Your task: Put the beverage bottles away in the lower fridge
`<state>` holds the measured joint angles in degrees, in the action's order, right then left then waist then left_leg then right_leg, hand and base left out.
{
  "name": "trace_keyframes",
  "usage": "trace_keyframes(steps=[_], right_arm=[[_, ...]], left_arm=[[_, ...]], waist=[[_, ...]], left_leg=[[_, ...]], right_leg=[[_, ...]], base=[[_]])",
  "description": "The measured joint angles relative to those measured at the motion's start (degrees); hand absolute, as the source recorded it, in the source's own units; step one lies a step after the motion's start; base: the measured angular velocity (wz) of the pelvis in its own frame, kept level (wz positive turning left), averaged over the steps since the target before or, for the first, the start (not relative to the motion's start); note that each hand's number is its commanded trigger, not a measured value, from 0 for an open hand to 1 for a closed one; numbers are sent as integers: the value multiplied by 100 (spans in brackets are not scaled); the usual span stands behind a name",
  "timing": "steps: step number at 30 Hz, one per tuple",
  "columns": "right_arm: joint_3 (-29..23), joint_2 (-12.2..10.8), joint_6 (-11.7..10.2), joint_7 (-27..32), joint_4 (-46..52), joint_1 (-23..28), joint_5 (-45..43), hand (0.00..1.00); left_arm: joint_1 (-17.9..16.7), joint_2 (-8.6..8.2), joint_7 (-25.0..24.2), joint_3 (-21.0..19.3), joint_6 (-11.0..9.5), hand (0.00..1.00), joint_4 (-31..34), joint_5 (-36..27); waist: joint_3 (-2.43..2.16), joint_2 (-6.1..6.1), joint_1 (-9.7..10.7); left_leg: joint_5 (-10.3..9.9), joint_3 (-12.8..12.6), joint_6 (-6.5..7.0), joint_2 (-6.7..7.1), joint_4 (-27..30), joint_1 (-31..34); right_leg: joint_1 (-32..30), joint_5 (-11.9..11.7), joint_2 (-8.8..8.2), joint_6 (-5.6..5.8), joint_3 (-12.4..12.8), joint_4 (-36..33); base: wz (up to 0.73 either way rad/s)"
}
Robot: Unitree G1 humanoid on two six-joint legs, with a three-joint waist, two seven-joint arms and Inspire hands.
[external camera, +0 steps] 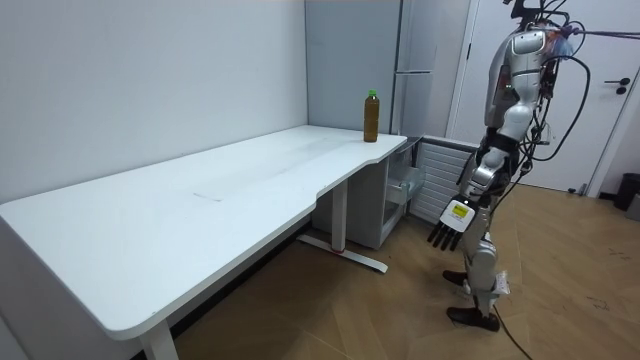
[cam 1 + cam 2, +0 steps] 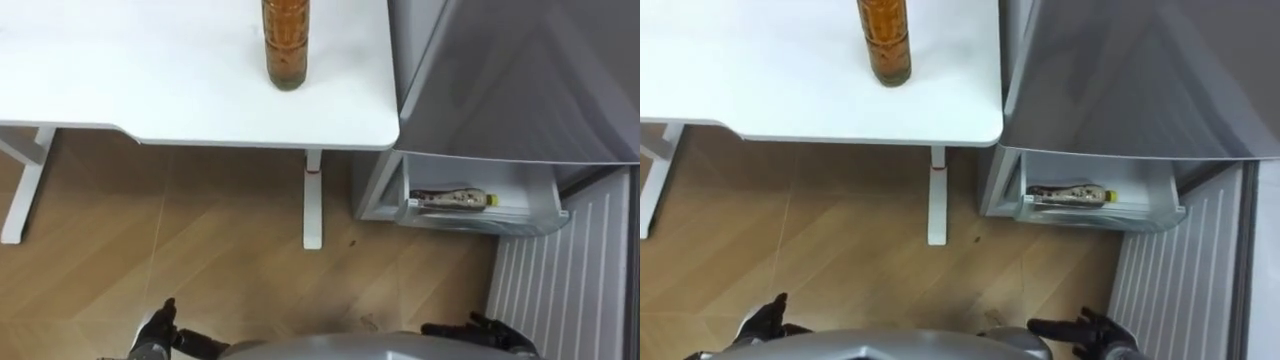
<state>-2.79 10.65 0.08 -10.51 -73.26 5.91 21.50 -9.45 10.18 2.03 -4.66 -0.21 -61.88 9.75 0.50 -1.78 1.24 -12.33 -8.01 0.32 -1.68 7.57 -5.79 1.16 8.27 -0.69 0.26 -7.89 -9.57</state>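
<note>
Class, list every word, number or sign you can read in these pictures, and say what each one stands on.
No text can be read.
Table bottle: label blurred.
Drawer bottle: label blurred.
Tag on left hand, room view: too small.

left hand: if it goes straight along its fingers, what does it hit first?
The floor. The left hand hangs open beside the robot, fingers pointing down; nothing shows beneath it before the wood, though depth is hard to judge.
</note>
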Motion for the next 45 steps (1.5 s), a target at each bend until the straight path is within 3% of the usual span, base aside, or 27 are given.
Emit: trace_keyframes(steps=[6, 14, 20, 24, 26, 31, 39, 41, 44, 45], right_arm=[[-422, -16, 42, 260, -91, 201, 46, 0], [-516, -19, 84, 406, -92, 246, -331, 0], [-504, -27, 86, 430, -101, 169, -449, 0], [-503, -87, 74, 473, -93, 82, -751, 0], [-501, -101, 55, 525, -86, 40, -878, 0], [-461, -160, -54, 667, -18, 42, -881, 0], [-467, -222, -243, 735, -17, 32, -1004, 0], [-467, -226, -300, 732, -16, 35, -981, 0], [-469, -234, -333, 728, -34, 98, -802, 0], [-469, -235, -347, 729, -49, 99, -798, 0]], left_arm=[[-9, -18, 0, -197, 154, 0, -4, 5], [7, -19, 14, -214, 231, 0, -29, -25], [105, -71, 153, -258, 245, 0, -33, -897], [265, -79, 367, -560, 238, 0, 293, -1540], [338, -166, 614, -782, 128, 0, 673, -1964], [448, -334, 1107, -843, -115, 0, 1281, -2739], [468, -357, 1844, -861, -615, 0, 2158, -2759], [453, -358, 1984, -857, -656, 0, 2300, -2758], [344, -361, 2278, -853, -686, 0, 3073, -2697], [342, -353, 2419, -861, -806, 0, 3261, -2580]], waist=[[-15, 104, 15], [-18, 226, 77], [-43, 234, 17], [-36, 214, -2], [-33, 199, -10], [-57, 156, -2], [-62, 123, -6], [-60, 133, 2], [-62, 113, 20], [-54, 120, 9]], left_leg=[[-17, -28, -5, -12, -7, -114], [-30, -86, -7, -21, -9, -202], [-30, -149, -10, -39, 3, -260], [-37, -159, -22, -56, 11, -269], [-41, -160, -28, -60, 4, -257], [-42, -150, -29, -62, 2, -233], [-42, -146, -29, -56, 7, -252], [-42, -127, -30, -57, 8, -236], [-41, -63, -30, -59, 25, -208], [-41, -65, -30, -59, 24, -236]], right_leg=[[99, 4, 9, -2, 0, -5], [157, 4, 22, -3, 48, 2], [115, -1, 52, -13, 140, -18], [125, -2, 68, -20, 181, -15], [125, -4, 78, -23, 179, -15], [94, -7, 84, -28, 169, -17], [97, -8, 76, -29, 179, 1], [120, -8, 77, -29, 178, -3], [118, -8, 74, -30, 165, -9], [138, -8, 76, -30, 180, -12]], base=[[-2], [-2], [-8], [-1], [-2], [0], [-1], [3], [9], [0]])
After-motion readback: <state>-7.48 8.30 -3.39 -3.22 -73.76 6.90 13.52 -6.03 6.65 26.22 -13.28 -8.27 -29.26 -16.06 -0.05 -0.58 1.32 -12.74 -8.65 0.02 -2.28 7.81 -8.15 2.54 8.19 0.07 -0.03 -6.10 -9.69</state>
